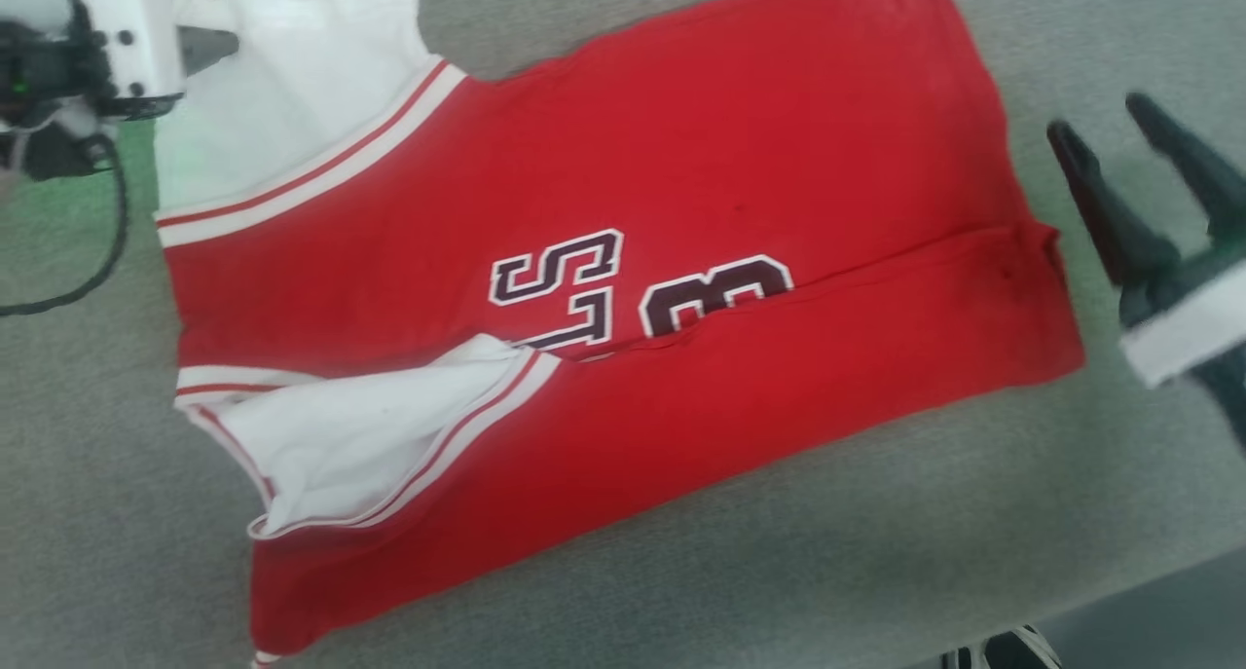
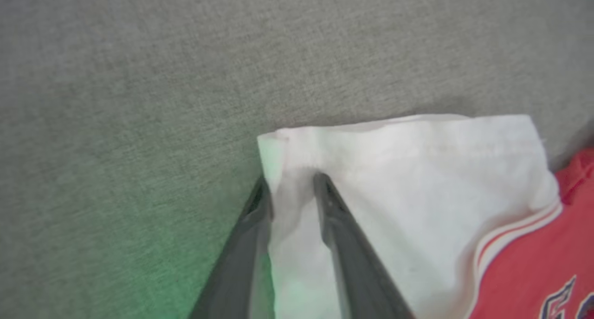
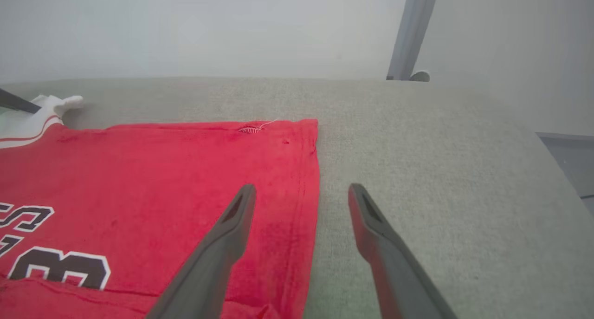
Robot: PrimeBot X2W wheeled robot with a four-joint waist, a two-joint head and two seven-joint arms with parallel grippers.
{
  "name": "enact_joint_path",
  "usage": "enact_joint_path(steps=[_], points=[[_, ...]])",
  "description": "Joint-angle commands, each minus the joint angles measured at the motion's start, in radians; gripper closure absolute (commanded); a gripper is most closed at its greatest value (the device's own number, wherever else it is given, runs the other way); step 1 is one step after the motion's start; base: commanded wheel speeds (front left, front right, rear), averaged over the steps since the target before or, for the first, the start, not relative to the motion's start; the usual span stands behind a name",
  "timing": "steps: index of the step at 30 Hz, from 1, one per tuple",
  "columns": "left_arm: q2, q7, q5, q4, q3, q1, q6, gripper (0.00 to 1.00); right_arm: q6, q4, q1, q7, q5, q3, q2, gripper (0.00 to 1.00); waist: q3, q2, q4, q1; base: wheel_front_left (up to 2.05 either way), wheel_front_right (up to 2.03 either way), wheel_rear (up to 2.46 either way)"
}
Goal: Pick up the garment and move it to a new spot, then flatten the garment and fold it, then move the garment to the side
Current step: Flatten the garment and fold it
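Note:
The garment (image 1: 623,289), a red jersey with black white-outlined lettering, lies spread on a grey fabric surface (image 1: 876,552). Its near edge is folded up over part of the number. A white sleeve (image 1: 302,85) sits at its top left and a second white section (image 1: 360,435) at the lower left. My left gripper (image 2: 293,186) straddles the white sleeve's (image 2: 417,184) edge, fingers narrowly apart, with flat cloth between them. My right gripper (image 1: 1100,119) hovers open just off the jersey's right edge (image 3: 311,179), with one finger over red cloth and one over bare surface.
A black cable (image 1: 97,260) hangs off my left wrist (image 1: 117,36) at the upper left. The surface ends at the lower right, where darker floor (image 1: 1158,611) and a black-and-white shoe-like shape (image 1: 1012,650) show. A grey post (image 3: 413,31) stands beyond the far edge.

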Motion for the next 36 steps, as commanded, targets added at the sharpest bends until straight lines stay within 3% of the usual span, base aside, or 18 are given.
enact_joint_path(steps=[1, 10, 17, 22, 23, 24, 25, 36], points=[[-0.039, 0.003, -0.013, -0.001, -0.023, 0.025, -0.014, 1.00, 0.000, 0.012, -0.048, 0.046, 0.012, 0.022, -0.017, 0.00, 0.012, -0.0001, 0.020, 0.0000, 0.00, 0.00, 0.00], [-0.159, -0.051, 0.007, 0.028, -0.029, -0.031, -0.080, 1.00, 0.000, 0.195, -0.413, 0.419, 0.138, 0.197, -0.091, 0.00, 0.072, -0.0001, 0.139, 0.0000, 0.00, 0.00, 0.00], [-0.231, -0.068, 0.024, 0.061, -0.047, -0.071, -0.132, 1.00, 0.000, 0.382, -0.609, 0.582, 0.135, 0.308, -0.112, 0.00, 0.105, -0.0001, 0.197, 0.0000, 0.00, 0.00, 0.00], [-0.265, -0.087, 0.028, 0.082, -0.052, -0.077, -0.154, 1.00, 0.000, 0.479, -0.637, 0.652, 0.160, 0.366, -0.090, 0.00, 0.108, -0.0001, 0.216, 0.0000, 0.00, 0.00, 0.00], [-0.270, -0.097, 0.028, 0.088, -0.050, -0.078, -0.159, 1.00, 0.000, 0.488, -0.639, 0.664, 0.167, 0.380, -0.087, 0.51, 0.106, -0.0001, 0.219, 0.0000, 0.00, 0.00, 0.00], [-0.276, -0.106, 0.026, 0.095, -0.047, -0.077, -0.165, 1.00, 0.000, 0.496, -0.644, 0.665, 0.177, 0.392, -0.085, 0.69, 0.104, -0.0001, 0.222, 0.0000, 0.00, 0.00, 0.00], [-0.282, -0.117, 0.023, 0.101, -0.044, -0.075, -0.170, 1.00, 0.000, 0.506, -0.648, 0.654, 0.186, 0.396, -0.087, 1.00, 0.100, -0.0001, 0.225, 0.0000, 0.00, 0.00, 0.00], [-0.291, -0.326, -0.016, 0.079, 0.006, -0.018, -0.213, 1.00, 0.000, 0.487, -0.605, 0.491, 0.262, 0.423, -0.155, 1.00, -0.057, -0.0001, 0.273, 0.0000, 0.00, 0.00, 0.00]])
